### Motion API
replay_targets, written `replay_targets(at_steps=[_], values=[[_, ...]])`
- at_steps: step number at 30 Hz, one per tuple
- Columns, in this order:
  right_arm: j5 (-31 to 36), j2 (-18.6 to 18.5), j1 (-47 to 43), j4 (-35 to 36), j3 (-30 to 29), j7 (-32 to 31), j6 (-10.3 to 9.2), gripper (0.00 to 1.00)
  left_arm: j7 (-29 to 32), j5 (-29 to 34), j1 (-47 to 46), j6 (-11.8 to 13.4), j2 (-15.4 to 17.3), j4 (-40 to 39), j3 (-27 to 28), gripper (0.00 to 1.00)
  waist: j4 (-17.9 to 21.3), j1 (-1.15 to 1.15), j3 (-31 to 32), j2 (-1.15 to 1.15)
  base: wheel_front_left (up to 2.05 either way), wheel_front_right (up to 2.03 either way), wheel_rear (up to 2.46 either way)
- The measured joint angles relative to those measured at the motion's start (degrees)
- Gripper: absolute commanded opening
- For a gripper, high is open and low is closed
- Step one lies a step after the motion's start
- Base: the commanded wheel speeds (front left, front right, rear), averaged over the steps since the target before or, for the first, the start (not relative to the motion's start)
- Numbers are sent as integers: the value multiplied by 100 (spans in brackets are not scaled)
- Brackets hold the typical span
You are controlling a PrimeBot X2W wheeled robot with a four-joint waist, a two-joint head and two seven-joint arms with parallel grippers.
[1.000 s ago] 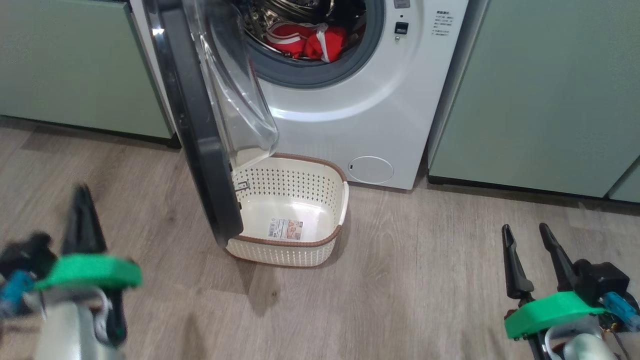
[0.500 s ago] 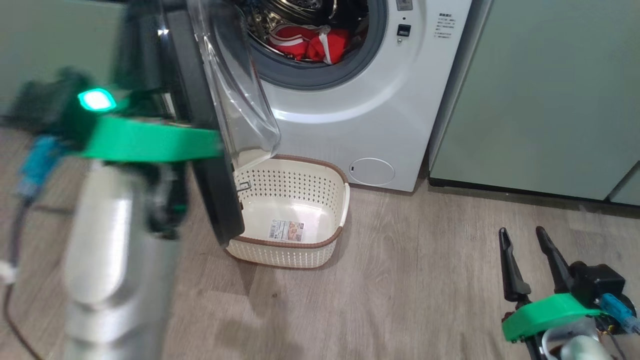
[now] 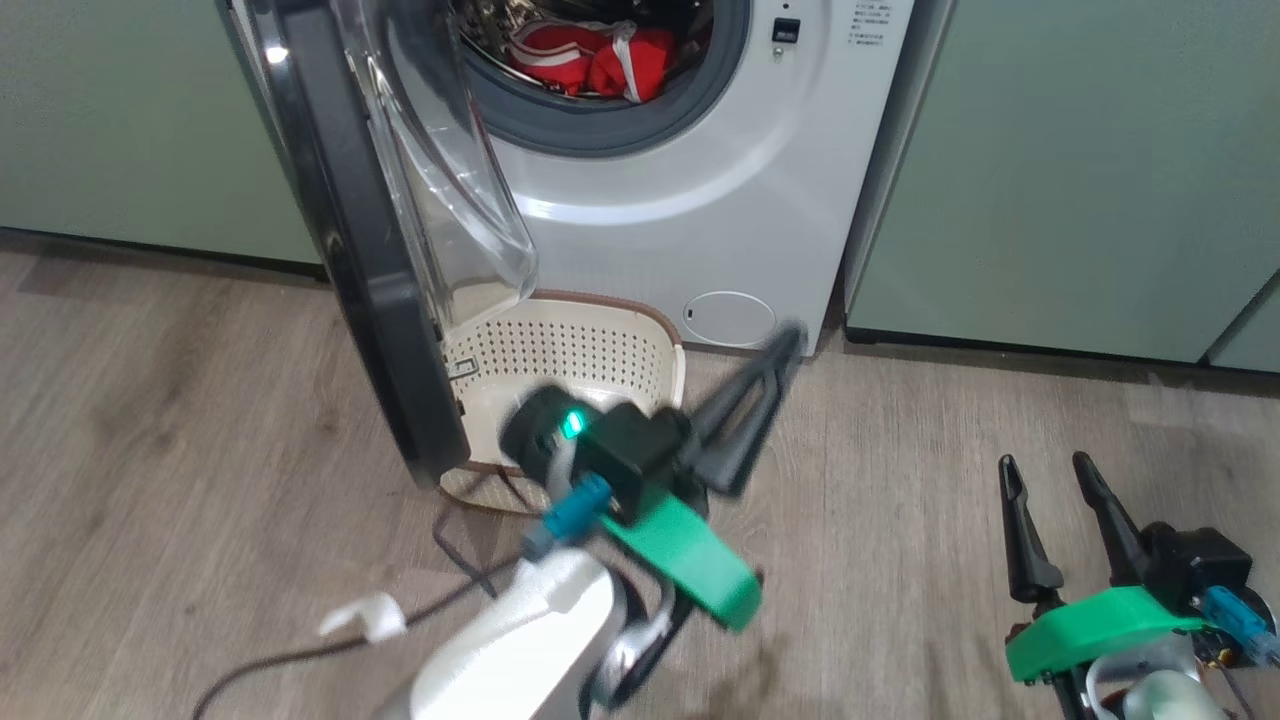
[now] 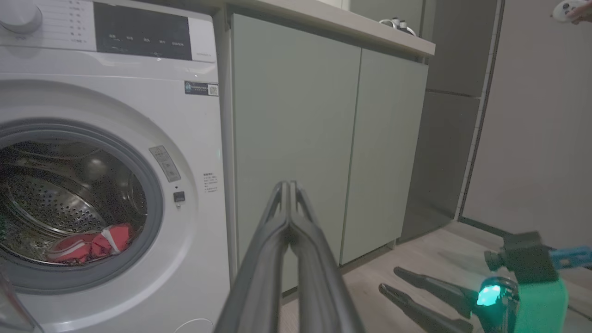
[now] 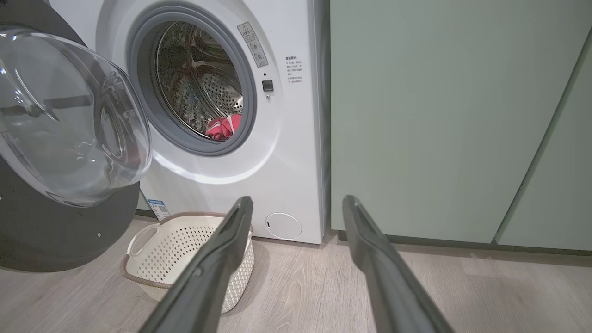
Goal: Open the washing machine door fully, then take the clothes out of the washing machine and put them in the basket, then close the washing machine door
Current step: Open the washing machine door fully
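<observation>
The washing machine (image 3: 700,200) stands at the top centre with its drum exposed. The washing machine door (image 3: 350,230) hangs out to the left, edge-on, clear dome facing right. Red clothes (image 3: 590,55) lie in the drum's lower part, also seen as clothes (image 4: 88,245) and clothes (image 5: 224,127). The cream basket (image 3: 570,345) sits on the floor under the door, partly hidden by my left arm. My left gripper (image 3: 788,338) is shut and empty, hovering just right of the basket. My right gripper (image 3: 1045,460) stands open and empty at the lower right.
Pale-green cabinets (image 3: 1080,170) flank the washer on both sides. A dark cable (image 3: 450,560) trails from my left arm over the wood floor. A round white hatch (image 3: 728,318) sits low on the washer. A person's hand with a white controller (image 4: 571,9) shows at top right.
My left arm has swung from the far left, past the door's outer side, to the middle in front of the basket. The head camera shifted a little. The right gripper stayed put.
</observation>
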State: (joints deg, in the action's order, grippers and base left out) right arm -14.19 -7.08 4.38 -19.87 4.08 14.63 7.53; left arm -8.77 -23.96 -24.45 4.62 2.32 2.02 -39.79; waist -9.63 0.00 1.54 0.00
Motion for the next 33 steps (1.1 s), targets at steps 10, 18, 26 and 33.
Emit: replay_targets(at_steps=[10,18,26,33], values=[[0,0,23,25,36,1,0,100,-533,-558,197,202,24,2284,-174,0,131,0,-201,0,0,0,0],[0,-9,24,29,-33,0,0,100,-546,-305,27,298,37,2914,1295,0,88,0,-307,0,0,0,0],[0,-10,26,27,-33,0,0,100,-569,54,138,193,22,2964,2117,0,-153,0,-305,0,0,0,0],[0,-13,26,26,-8,0,0,100,-586,240,213,79,-51,3096,2594,0,-398,0,-293,0,0,0,0]])
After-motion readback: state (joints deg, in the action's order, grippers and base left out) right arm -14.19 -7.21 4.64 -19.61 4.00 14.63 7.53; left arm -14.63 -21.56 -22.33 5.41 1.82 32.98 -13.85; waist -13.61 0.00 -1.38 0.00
